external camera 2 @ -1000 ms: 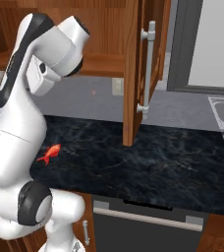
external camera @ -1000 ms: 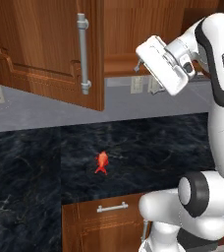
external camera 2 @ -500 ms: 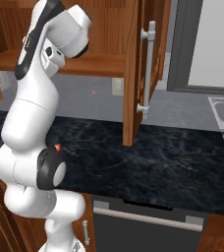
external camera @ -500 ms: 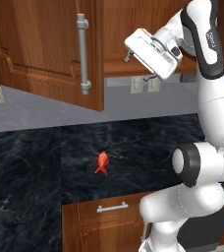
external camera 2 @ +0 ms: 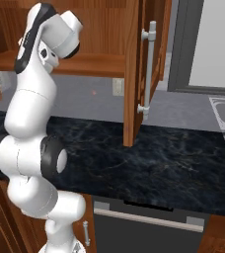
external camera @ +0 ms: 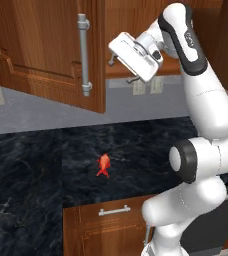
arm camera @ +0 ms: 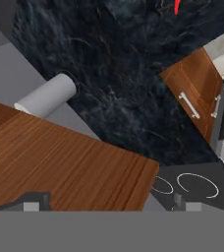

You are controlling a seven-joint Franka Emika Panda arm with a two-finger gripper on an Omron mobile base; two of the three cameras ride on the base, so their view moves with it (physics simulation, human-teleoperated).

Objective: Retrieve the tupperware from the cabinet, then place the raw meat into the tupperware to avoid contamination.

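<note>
The white arm's two-finger gripper, jaws spread and empty, is raised beside the reddish-brown wooden cabinet (doors open), presumably seeking the tupperware; the orange-red raw meat lies on the black marble counter.

raw meat on counter, below open cabinet door

Raw meat cut off by the hand view's top edge, only a red sliver showing, cabinet interior hidden behind its open door, door cropped at the left edge
</note>
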